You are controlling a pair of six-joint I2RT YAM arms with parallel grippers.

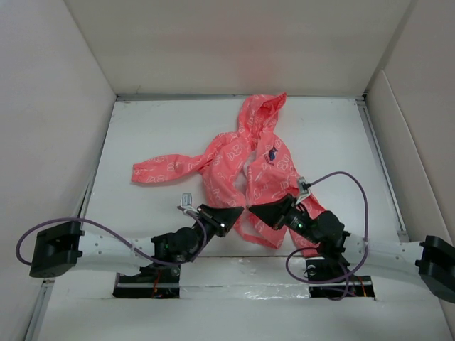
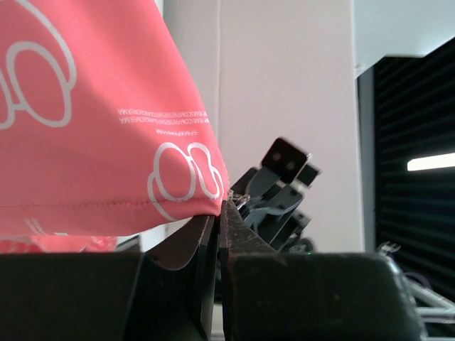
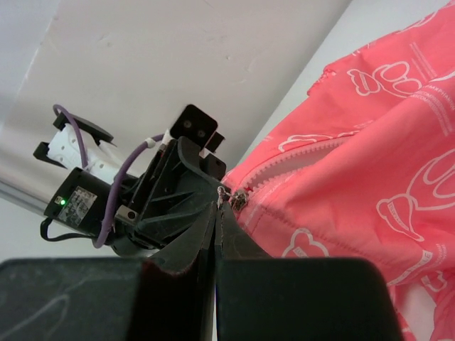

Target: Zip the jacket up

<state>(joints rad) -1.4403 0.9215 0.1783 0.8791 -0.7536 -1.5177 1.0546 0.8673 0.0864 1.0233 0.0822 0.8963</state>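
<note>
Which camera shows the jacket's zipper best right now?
Right wrist: the zipper shows teeth and slider close up, at the tips of the shut right gripper. Left wrist shows only a metal glint at the hem corner of the jacket, by the left gripper. Top external shows the whole jacket, its zipper too small.

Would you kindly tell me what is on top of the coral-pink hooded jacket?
The black right gripper reaches over the right part of the coral-pink hooded jacket, shut on the metal pull of its pink zipper. Its black wrist hides the fabric beneath.
</note>
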